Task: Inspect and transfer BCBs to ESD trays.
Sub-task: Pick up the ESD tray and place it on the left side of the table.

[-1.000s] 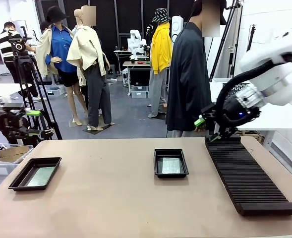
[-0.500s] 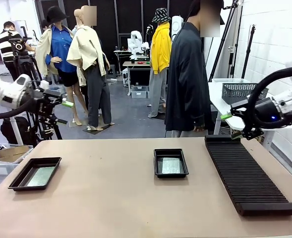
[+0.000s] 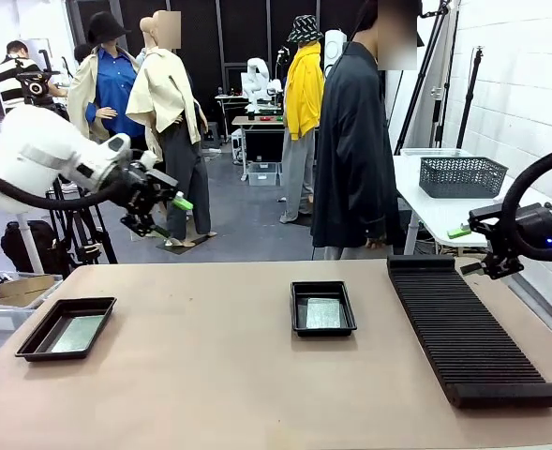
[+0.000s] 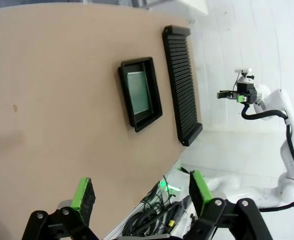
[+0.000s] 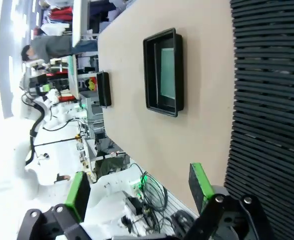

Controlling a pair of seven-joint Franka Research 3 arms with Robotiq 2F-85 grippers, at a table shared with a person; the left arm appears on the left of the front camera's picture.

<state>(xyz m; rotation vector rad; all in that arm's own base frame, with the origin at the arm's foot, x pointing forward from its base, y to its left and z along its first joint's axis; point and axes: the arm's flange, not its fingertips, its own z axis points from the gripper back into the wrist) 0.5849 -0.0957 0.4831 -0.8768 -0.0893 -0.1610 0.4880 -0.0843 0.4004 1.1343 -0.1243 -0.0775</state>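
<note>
Two black ESD trays lie on the tan table: one at the left [image 3: 34,339] holding a green BCB [image 3: 77,334], one in the middle [image 3: 297,309] holding another BCB [image 3: 323,313]. My left gripper [image 3: 168,217] hangs open and empty high above the table's far left. My right gripper [image 3: 465,249] hovers open and empty just beyond the far right corner. The left wrist view looks down past my left gripper [image 4: 142,190] at the middle tray [image 4: 127,100] and its BCB [image 4: 139,91]. In the right wrist view, my right gripper [image 5: 138,187] frames that tray [image 5: 149,75] and BCB [image 5: 167,72].
A long black ribbed rack [image 3: 468,328] runs down the table's right side. A person in a dark coat [image 3: 355,141] stands at the far edge. A grey mesh basket [image 3: 462,175] sits on a white side table behind the right arm.
My left arm has swung from the left edge up and toward the middle. My right arm has pulled back to the right, off the rack's far end. Both grippers stayed open.
</note>
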